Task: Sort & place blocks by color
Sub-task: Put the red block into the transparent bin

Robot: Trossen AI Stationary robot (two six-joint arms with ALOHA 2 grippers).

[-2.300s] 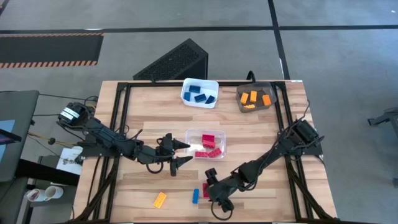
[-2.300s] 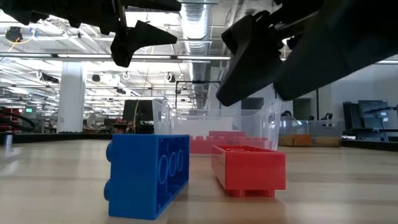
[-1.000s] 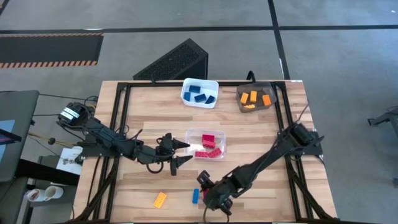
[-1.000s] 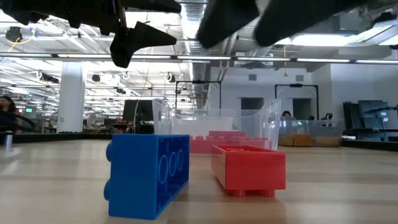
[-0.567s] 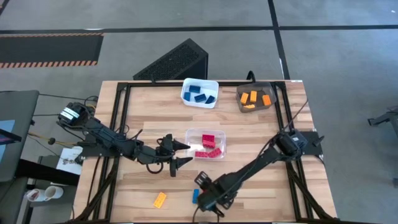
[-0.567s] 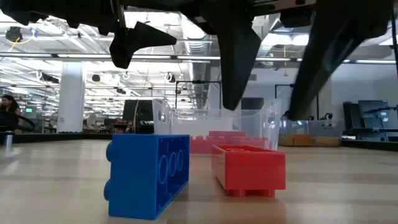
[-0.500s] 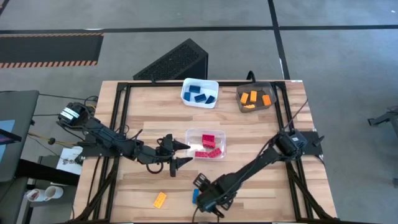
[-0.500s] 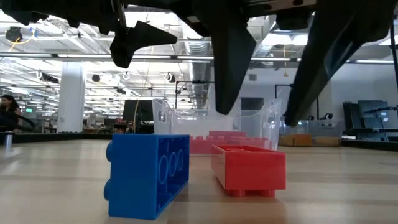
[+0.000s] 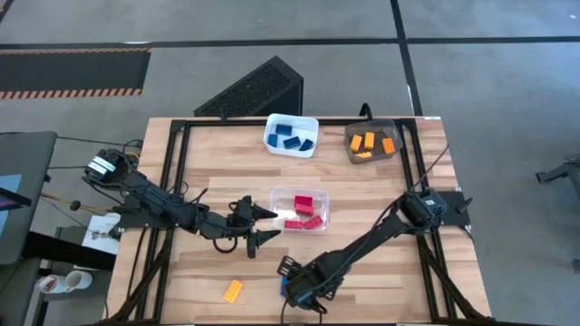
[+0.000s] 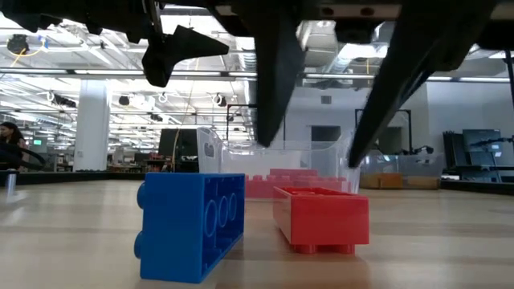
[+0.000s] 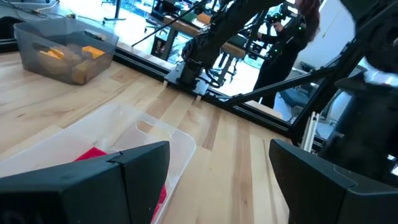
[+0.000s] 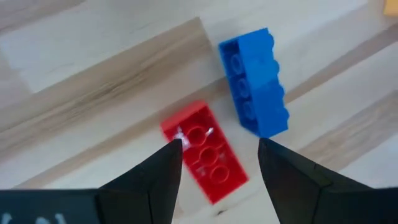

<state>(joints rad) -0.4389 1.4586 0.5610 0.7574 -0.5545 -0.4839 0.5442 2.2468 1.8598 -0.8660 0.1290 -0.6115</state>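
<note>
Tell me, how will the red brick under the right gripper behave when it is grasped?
The red brick looks rigid, so it should not bend. Lying flat on the table, it probably will not tip or roll. Its glossy plastic might slip if the right gripper closes off-centre.

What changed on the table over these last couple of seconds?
The right pincer turned nearly in place and now hovers open above the loose red block and blue block, gripping nothing. The left pincer, the yellow block and the bins stayed put.
</note>
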